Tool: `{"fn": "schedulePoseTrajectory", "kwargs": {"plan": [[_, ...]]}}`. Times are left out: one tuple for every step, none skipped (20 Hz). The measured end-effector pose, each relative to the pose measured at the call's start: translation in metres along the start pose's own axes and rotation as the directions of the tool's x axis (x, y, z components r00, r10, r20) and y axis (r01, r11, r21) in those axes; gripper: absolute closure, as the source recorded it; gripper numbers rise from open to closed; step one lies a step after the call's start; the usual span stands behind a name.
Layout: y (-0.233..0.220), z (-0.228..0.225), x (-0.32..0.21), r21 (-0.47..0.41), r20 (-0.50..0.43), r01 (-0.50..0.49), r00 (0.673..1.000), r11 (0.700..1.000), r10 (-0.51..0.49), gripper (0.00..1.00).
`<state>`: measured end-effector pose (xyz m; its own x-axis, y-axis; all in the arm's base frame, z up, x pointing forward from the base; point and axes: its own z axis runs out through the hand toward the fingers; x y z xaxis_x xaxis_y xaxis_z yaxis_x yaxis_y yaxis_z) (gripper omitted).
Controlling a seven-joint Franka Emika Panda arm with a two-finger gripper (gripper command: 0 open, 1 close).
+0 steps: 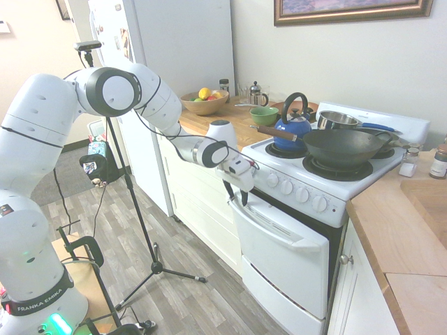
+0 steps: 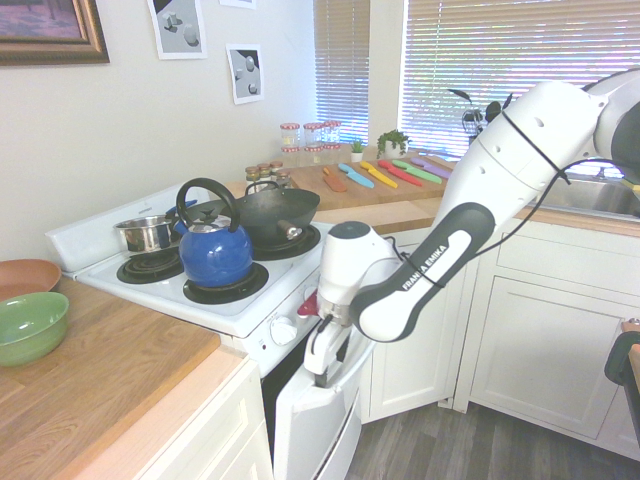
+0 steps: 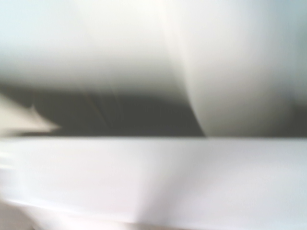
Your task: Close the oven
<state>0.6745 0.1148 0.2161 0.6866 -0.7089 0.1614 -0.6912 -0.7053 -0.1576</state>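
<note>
Gripper: fingers set apart (image 1: pixel 236 199), pointing down at the oven door's top edge, by one end of the handle
Door handle: long white bar (image 1: pixel 271 228) across the front
Oven door: partway open (image 1: pixel 286 258), dark gap behind it
Oven: white range (image 1: pixel 299 194) between the two counters
Stovetop: blue kettle (image 1: pixel 292 131), big dark wok (image 1: pixel 340 148) and a steel pan (image 1: pixel 337 121)

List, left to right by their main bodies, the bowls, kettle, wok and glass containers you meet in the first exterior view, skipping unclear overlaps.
Wooden fruit bowl, green bowl, blue kettle, dark wok, shaker, dark-lidded jar.
</note>
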Motion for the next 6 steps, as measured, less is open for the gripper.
{"fn": "schedulePoseTrajectory", "kwargs": {"plan": [[-0.011, -0.019, -0.010, 0.016, 0.010, 0.002, 1.000, 1.000, -0.002, 0.00], [-0.018, -0.039, -0.021, 0.024, 0.024, 0.000, 1.000, 1.000, -0.001, 0.00], [-0.020, -0.059, -0.031, 0.027, 0.046, -0.003, 0.999, 1.000, 0.002, 0.00], [-0.014, -0.076, -0.037, 0.012, 0.076, -0.012, 0.997, 1.000, 0.011, 0.00], [-0.001, -0.092, -0.039, -0.025, 0.099, -0.011, 0.995, 1.000, 0.014, 0.00], [0.014, -0.105, -0.040, -0.067, 0.112, 0.014, 0.994, 0.998, -0.007, 0.00]]}}
